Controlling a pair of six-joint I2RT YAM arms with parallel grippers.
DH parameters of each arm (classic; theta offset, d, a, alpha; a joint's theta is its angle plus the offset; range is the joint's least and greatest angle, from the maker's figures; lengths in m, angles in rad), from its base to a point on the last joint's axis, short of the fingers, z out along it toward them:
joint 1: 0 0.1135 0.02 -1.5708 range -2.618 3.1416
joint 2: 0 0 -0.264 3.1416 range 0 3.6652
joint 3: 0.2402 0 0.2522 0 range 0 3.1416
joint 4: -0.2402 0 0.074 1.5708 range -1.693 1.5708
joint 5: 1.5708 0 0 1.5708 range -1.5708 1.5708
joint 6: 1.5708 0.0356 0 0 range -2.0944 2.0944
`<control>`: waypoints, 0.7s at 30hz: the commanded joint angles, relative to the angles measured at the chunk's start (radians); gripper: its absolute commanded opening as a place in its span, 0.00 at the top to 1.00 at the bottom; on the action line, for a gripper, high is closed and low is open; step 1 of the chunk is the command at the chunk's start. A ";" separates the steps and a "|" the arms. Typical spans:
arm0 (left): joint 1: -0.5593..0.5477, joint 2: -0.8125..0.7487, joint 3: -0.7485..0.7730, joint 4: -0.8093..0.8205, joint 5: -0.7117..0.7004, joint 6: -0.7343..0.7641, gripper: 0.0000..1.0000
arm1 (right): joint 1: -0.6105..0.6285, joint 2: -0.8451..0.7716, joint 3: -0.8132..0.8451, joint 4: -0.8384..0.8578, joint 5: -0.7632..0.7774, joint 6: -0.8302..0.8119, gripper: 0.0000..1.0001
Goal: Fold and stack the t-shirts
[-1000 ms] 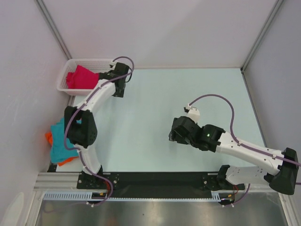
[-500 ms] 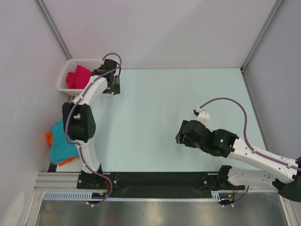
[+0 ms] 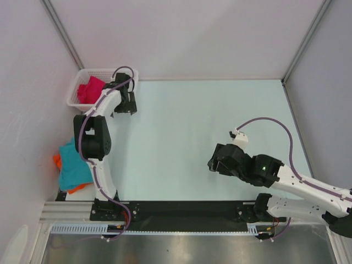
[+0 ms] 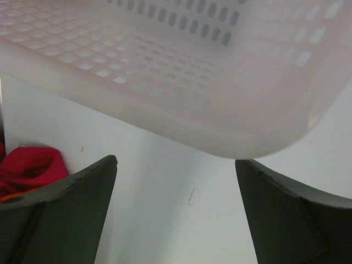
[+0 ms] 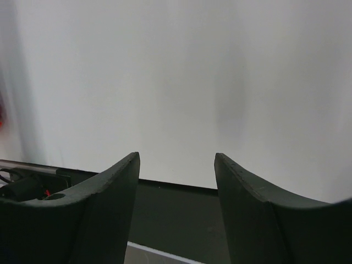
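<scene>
The crimson-pink t-shirt (image 3: 89, 89) lies bunched in the white mesh basket (image 3: 75, 100) at the far left corner. My left gripper (image 3: 125, 104) is open and empty just in front of the basket's near right corner. In the left wrist view (image 4: 176, 165) the basket wall (image 4: 192, 71) fills the top and a bit of crimson cloth (image 4: 27, 168) shows at the left. The teal-blue t-shirt (image 3: 74, 165) lies on the orange one (image 3: 56, 160) at the table's left edge, near my left arm. My right gripper (image 3: 215, 163) is open and empty over the table, right of the middle; it also shows in the right wrist view (image 5: 176, 159).
White walls close the table at the left and back, with metal posts at the far corners. The black base rail (image 3: 187, 212) runs along the near edge and shows in the right wrist view (image 5: 176, 214).
My left gripper has moved left, closer to the basket. My right arm has drawn back toward the near right side. The shirts have not moved.
</scene>
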 commanded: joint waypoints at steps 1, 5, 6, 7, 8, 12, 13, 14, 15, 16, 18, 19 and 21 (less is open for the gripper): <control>-0.001 -0.021 0.078 -0.011 -0.008 -0.005 0.06 | 0.005 -0.048 0.043 -0.020 0.055 0.016 0.38; -0.052 -0.097 0.082 0.064 -0.055 0.117 0.05 | 0.005 -0.034 0.060 -0.001 0.061 -0.007 0.38; -0.056 -0.105 0.082 0.099 -0.064 0.139 0.05 | 0.005 -0.025 0.064 0.004 0.058 -0.012 0.38; -0.059 -0.113 0.076 0.121 -0.066 0.183 0.06 | 0.005 -0.017 0.076 0.007 0.052 -0.013 0.38; -0.068 -0.122 0.067 0.171 -0.078 0.206 0.06 | 0.005 0.001 0.081 0.007 0.049 -0.018 0.38; -0.108 -0.081 0.058 0.250 -0.182 0.314 0.07 | 0.007 0.035 0.104 0.015 0.032 -0.033 0.39; -0.110 -0.063 0.079 0.248 -0.199 0.319 0.07 | 0.005 0.040 0.110 0.009 0.029 -0.038 0.39; -0.112 -0.037 0.087 0.253 -0.230 0.320 0.07 | 0.005 0.046 0.129 0.006 0.027 -0.039 0.39; -0.112 -0.026 0.093 0.259 -0.239 0.322 0.07 | 0.007 0.049 0.138 0.003 0.026 -0.049 0.39; -0.112 -0.013 0.105 0.265 -0.245 0.326 0.07 | 0.007 0.050 0.149 -0.010 0.029 -0.053 0.39; -0.112 0.025 0.121 0.289 -0.252 0.332 0.07 | 0.007 0.050 0.182 -0.025 0.035 -0.059 0.39; -0.110 0.040 0.136 0.302 -0.244 0.345 0.07 | 0.007 0.050 0.195 -0.040 0.041 -0.068 0.39; -0.107 0.089 0.153 0.339 -0.201 0.351 0.07 | 0.007 0.052 0.231 -0.053 0.050 -0.078 0.39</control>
